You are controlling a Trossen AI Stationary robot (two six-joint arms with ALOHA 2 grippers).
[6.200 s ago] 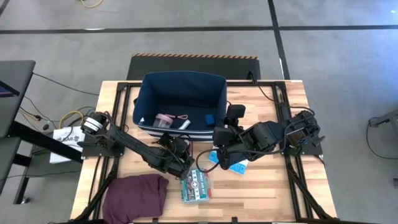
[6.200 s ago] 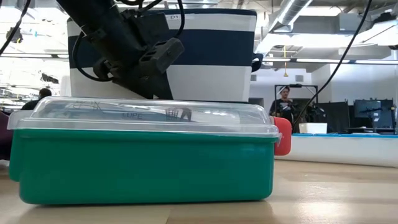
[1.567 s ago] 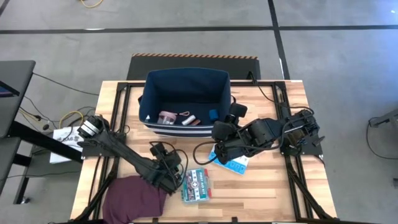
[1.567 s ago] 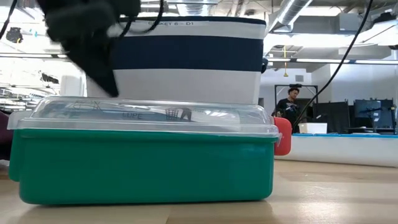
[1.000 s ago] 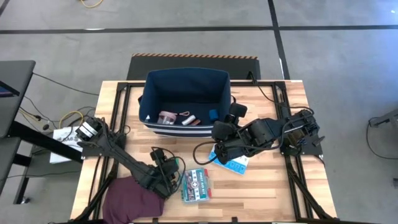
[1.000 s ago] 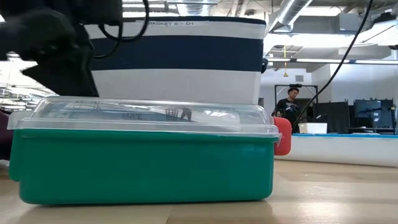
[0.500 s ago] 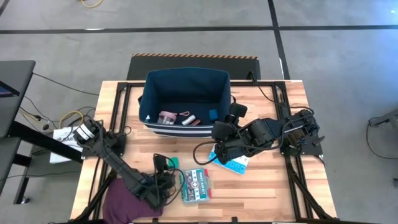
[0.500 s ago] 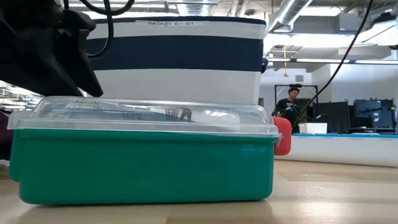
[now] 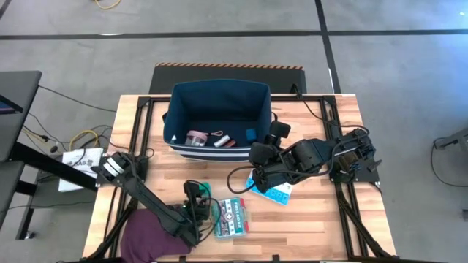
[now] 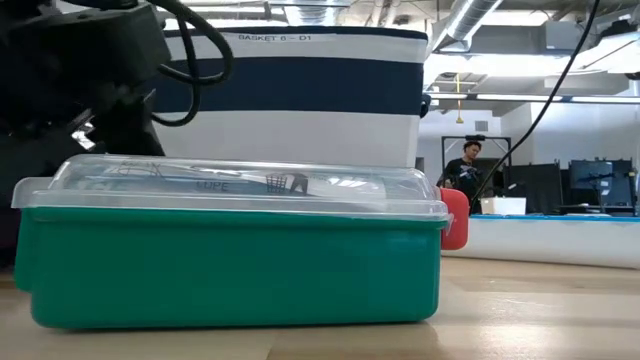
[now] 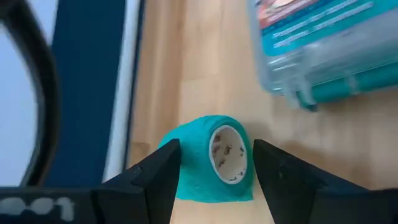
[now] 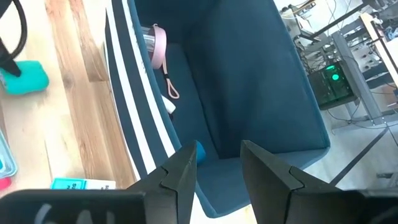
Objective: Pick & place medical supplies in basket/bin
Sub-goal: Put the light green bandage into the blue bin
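A teal bandage roll (image 11: 214, 158) lies on its side on the table, between the navy bin (image 9: 217, 84) and the green-white box (image 9: 230, 217). My left gripper (image 9: 203, 196) is low at it, open, one finger on each side of the roll; whether they touch it I cannot tell. My right gripper (image 9: 257, 162) hangs open and empty above the bin's right near corner. In the bin lie a clear jar with a pink lid (image 9: 194, 137), a white tube (image 9: 223, 141) and a blue block (image 9: 251, 134). A light-blue flat box (image 9: 274, 191) lies under the right arm.
A purple cloth (image 9: 157, 230) lies at the near left, beside the left arm. The green-white box (image 10: 230, 250) fills the low view, with a red cap (image 10: 455, 220) behind its right end. The bin's striped wall (image 11: 93, 81) stands close to the roll.
My left gripper has sunk toward the table and rolled about its own line, coming down with its open fingers on either side of the teal roll. The roll and the green-white box have stayed where they were.
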